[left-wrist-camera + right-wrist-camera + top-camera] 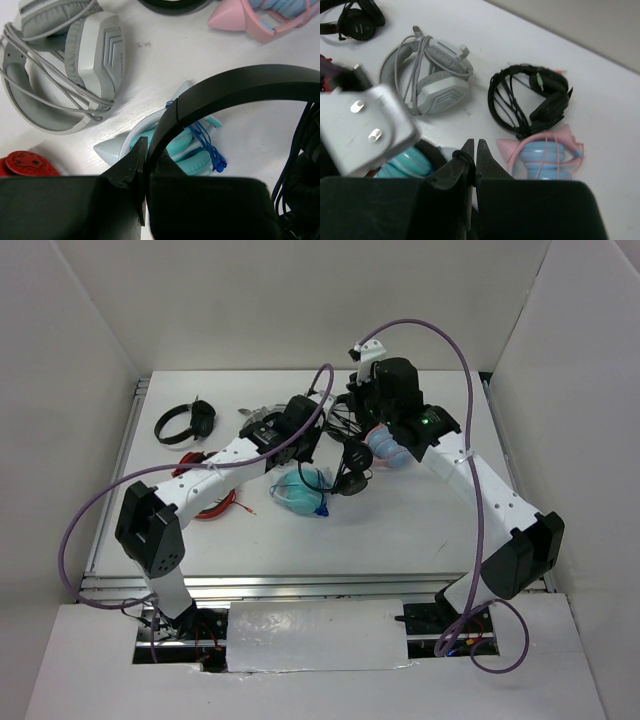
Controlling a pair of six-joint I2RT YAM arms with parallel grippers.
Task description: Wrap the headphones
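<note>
Left pincer [146, 150]: fingers closed tight on the thin black headband of the headphones [240, 87], gripping near one end of the arc. The band curves up and away to the right, and one padded earcup [306, 192] hangs at the lower right edge.

Right pincer [473, 149]: fingers together, and we see a thin black cable [462, 158] pinched at the tips.

From the top camera we place the headphones mid-worktop [420, 530], between the two arms and above a teal cat-ear pair [192, 157].

Other items noted:
- A grey-white headset [95, 55], its cord wound around it, lies left of the teal pair.
- A chunkier black pair [547, 100] with its cable wrapped sits beyond a pink-and-blue pair [545, 157].
- One more black pair [185, 423] lies well apart at the far left.
</note>
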